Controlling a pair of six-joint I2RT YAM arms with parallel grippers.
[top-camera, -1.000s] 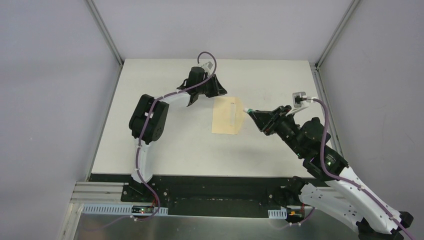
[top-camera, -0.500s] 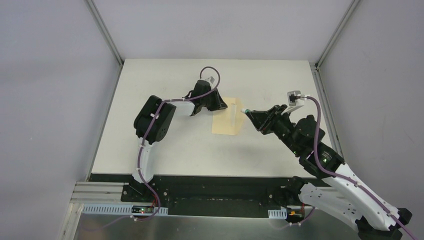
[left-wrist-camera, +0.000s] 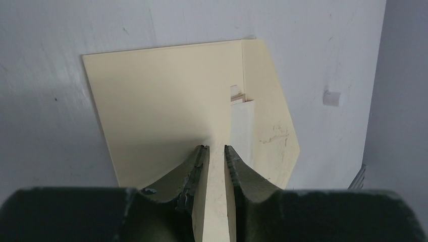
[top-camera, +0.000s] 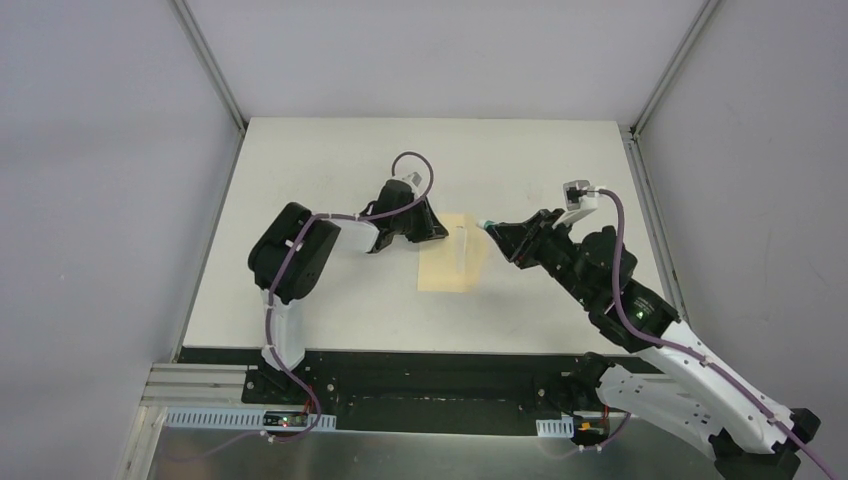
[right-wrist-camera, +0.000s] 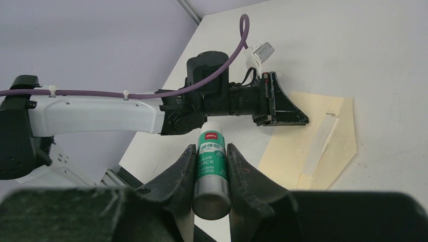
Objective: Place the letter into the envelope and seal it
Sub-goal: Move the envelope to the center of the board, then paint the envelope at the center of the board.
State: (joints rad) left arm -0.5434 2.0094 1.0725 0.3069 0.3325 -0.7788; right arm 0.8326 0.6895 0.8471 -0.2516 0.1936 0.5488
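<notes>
At table (top-camera: 330, 170) centre, left claw (left-wrist-camera: 215, 148) presses on envelope (left-wrist-camera: 161, 101); right claw (right-wrist-camera: 211, 147) grips glue stick (right-wrist-camera: 212, 174); letter not discernible.

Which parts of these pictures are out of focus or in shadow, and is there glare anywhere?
Left wrist view: the envelope is sharp; a soft shadow lies on it ahead of the left gripper, whose body is blurred. Right wrist view: the glue stick has a readable label but a blurred near end. Top view: even light, faint shadows, no glare on the table.
</notes>
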